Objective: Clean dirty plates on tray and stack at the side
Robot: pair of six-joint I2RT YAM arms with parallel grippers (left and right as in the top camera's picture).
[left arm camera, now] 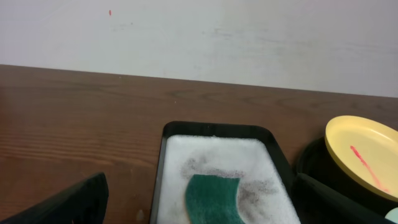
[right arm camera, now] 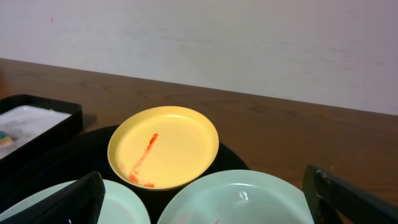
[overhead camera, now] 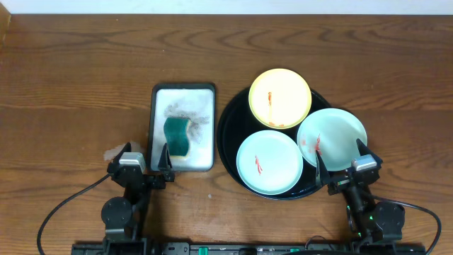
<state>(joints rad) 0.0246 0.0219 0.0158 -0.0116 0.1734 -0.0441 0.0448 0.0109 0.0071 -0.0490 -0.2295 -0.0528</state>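
A round black tray (overhead camera: pixel 228 131) right of centre holds three plates with red smears. A yellow plate (overhead camera: pixel 280 98) lies at its far side, a mint plate (overhead camera: pixel 269 161) at the near left, and a second mint plate (overhead camera: pixel 332 137) at the right, lapping over the tray's rim. My right gripper (overhead camera: pixel 343 163) stands open at the near edge of that right mint plate (right arm camera: pixel 249 199), nothing between its fingers. The yellow plate (right arm camera: pixel 163 146) shows beyond. My left gripper (overhead camera: pixel 145 157) is open at the near left corner of the sponge tray, holding nothing.
A rectangular black-rimmed white tray (overhead camera: pixel 183 127) left of the round tray holds a green sponge (overhead camera: pixel 177 136) on grey-speckled foam. The same sponge (left arm camera: pixel 213 199) lies just ahead of my left gripper (left arm camera: pixel 199 208). Bare wooden table surrounds both trays; a pale wall stands at the far edge.
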